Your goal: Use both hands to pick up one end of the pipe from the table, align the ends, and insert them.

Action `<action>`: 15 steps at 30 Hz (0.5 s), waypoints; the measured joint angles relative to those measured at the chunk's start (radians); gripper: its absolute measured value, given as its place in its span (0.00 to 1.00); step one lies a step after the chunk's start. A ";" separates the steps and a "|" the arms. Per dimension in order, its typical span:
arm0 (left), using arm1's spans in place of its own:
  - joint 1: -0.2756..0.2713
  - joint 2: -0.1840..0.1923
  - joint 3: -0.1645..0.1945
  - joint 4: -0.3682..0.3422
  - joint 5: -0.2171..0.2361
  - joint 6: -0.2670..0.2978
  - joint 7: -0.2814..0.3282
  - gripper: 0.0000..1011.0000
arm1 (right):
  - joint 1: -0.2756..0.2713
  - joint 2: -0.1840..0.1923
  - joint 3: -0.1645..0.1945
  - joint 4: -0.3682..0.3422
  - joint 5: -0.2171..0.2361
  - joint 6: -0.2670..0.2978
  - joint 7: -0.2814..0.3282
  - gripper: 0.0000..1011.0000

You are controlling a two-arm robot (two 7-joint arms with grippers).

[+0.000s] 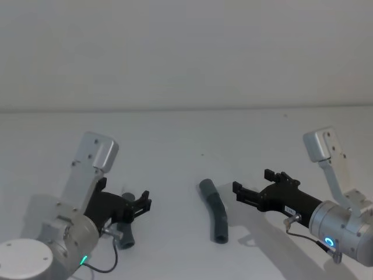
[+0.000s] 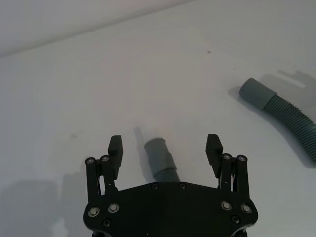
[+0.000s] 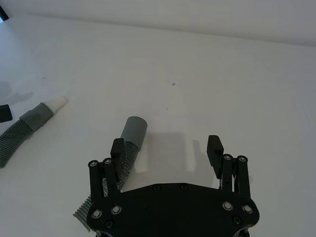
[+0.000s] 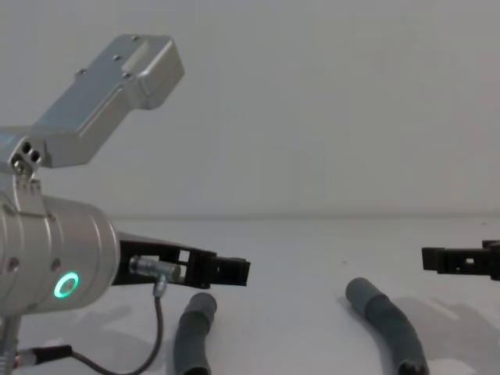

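**Plainly, both grippers are open over a pipe that lies flat**

The pipe [image 1: 215, 213] rests on the white table [image 1: 175, 146] in two visible lengths. One is at about 6 o'clock in the head view, the other at about 7 o'clock. Whether they join out of sight I cannot tell.

The left gripper [image 1: 145, 204] hangs over the 7 o'clock length, lined up along it. This looks like staging for a straight descent onto the grey end [image 3: 58, 102]. Its fingers [image 2: 115, 148] are spread wide on either side of that cuff, above it and touching nothing.

The right gripper [image 1: 252, 181] sits at roughly 3 o'clock of the socket end [image 1: 205, 186], pointing toward it from the side. Its fingers [image 3: 214, 148] are also wide apart and empty. In the right wrist view the socket lies close to one finger rather than centred in the gap, so I judge a small sideways correction is needed before closing.

Neither end is lifted, so alignment and insertion both remain to be done.
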 joint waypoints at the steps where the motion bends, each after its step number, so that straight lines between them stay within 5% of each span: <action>1: 0.003 -0.006 0.000 -0.003 0.000 0.004 0.005 0.99 | 0.000 0.000 0.000 0.000 0.001 0.001 0.000 0.99; 15: 0.050 -0.096 0.006 -0.034 0.021 0.089 0.101 0.99 | -0.001 0.002 -0.001 -0.002 0.005 0.011 0.003 0.99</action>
